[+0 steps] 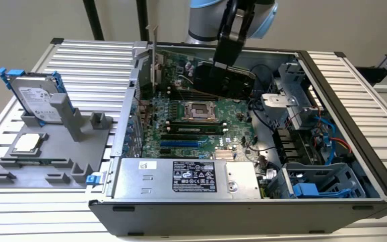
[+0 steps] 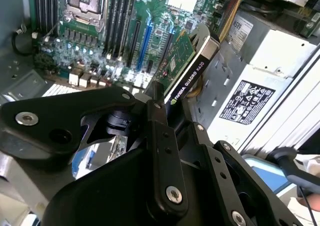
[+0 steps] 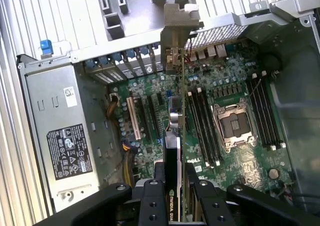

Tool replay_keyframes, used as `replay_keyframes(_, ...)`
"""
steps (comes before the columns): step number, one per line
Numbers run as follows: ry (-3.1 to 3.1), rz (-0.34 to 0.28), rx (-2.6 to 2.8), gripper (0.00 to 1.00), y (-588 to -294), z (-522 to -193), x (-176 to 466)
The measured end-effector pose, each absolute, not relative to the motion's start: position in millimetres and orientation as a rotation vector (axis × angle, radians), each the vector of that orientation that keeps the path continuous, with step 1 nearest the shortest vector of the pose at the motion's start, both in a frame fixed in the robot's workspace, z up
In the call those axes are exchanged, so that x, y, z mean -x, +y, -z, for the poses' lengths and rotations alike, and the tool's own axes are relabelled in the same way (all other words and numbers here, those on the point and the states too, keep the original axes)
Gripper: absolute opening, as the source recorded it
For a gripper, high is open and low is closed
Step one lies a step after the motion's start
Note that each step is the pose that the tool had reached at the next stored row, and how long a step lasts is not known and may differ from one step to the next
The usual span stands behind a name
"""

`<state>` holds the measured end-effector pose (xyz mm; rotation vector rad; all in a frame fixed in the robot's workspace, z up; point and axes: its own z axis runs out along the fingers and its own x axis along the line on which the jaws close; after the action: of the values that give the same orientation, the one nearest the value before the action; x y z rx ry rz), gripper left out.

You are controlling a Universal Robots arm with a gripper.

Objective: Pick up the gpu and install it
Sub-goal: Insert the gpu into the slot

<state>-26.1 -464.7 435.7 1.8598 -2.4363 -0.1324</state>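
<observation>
gpu (image 1: 223,81): green board, black cooler, silver bracket

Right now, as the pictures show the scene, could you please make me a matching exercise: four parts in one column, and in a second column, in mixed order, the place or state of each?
Column one
1. gpu
2. hard drive
3. CPU chip
4. power supply

Column two
A. lies flat on the grey fixture
B. held by the gripper above the motherboard
C. stands upright outside the case
D. sits inside the case, label facing up

Pairs: 1-B; 2-C; 3-A; 4-D
</observation>
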Motion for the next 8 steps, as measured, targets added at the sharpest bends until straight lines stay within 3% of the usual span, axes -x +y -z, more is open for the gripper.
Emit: replay_keyframes(8, -2.377, 0.129, -1.931, 0.00, -464.5, -435.7, 26.1)
